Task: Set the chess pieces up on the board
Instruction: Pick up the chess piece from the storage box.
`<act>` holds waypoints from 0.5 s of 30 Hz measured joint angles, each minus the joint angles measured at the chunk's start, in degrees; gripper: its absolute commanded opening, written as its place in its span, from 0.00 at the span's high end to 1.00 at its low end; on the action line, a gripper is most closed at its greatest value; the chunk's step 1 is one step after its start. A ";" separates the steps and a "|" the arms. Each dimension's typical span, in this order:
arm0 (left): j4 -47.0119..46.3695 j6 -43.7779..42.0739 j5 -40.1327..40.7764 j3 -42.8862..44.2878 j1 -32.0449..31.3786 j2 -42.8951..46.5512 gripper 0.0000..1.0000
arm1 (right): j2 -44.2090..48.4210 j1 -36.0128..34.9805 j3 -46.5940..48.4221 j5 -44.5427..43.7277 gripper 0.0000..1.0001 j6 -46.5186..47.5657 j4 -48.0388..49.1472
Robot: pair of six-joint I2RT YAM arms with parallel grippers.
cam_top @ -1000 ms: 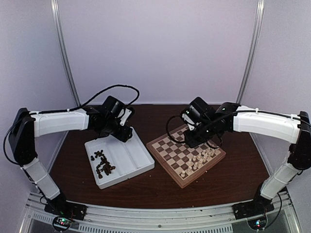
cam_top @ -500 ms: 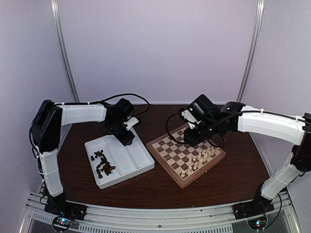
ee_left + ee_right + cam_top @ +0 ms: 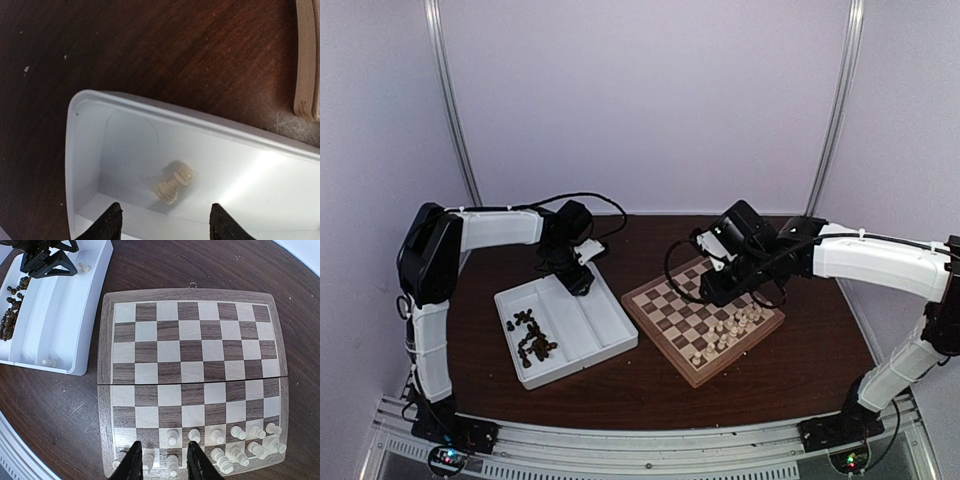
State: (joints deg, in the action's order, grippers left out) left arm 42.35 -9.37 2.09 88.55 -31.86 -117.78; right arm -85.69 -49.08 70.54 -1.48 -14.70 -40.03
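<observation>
Left gripper [image 3: 166, 207] jaws wide, empty, over cream piece [image 3: 173, 186] lying in tray [image 3: 80, 150] (left of board [image 3: 192, 365]); right gripper [image 3: 164, 446] narrowly apart, empty, above board's cream rows [image 3: 235, 432].

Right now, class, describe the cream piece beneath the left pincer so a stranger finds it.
Start at the white tray left of the board. At its board-side compartment's far end lies a toppled cream piece; the tray's dark pieces sit in the other compartment.
</observation>
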 measured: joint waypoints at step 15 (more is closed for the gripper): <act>2.75 -3.08 -1.18 5.68 0.59 -6.32 0.57 | 0.31 0.35 -0.76 0.15 0.69 -0.07 0.52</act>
State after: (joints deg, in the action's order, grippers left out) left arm 45.10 -12.45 0.91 94.24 -31.27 -124.09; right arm -85.38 -48.73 69.78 -1.32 -14.76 -39.51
